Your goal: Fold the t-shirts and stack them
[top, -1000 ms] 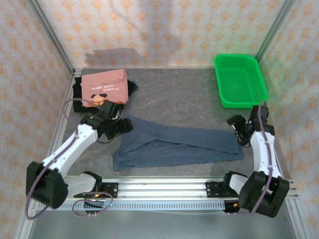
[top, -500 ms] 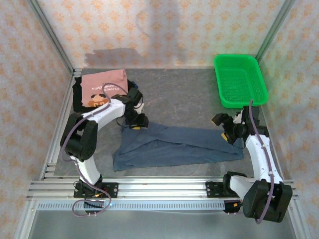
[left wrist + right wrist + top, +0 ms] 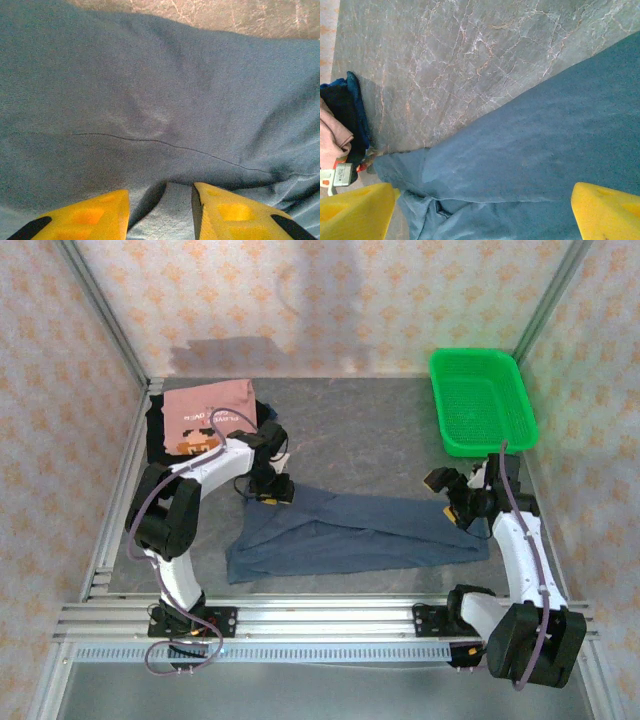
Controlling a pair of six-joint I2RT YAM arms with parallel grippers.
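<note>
The left jaws stand narrow, their yellow fingers closing on a raised fold of the slate-blue t-shirt. The cloth puckers up between them. From above, this gripper sits at the shirt's far left corner, with the left arm bent over from the left edge.

The right jaws stand wide, with one yellow finger at each lower corner of the wrist view and nothing held between them. They hang over the right end of the same shirt. They do not touch the cloth.

The shirt lies as a long, creased band across the near middle of the grey marbled tabletop, running left to right between the two arms.

In the far left corner the salmon-pink t-shirt lies folded, print upward, on top of the black t-shirt. This stack is near the left jaws. The green mesh basket sits in the far right corner, apart from the slate-blue shirt.
</note>
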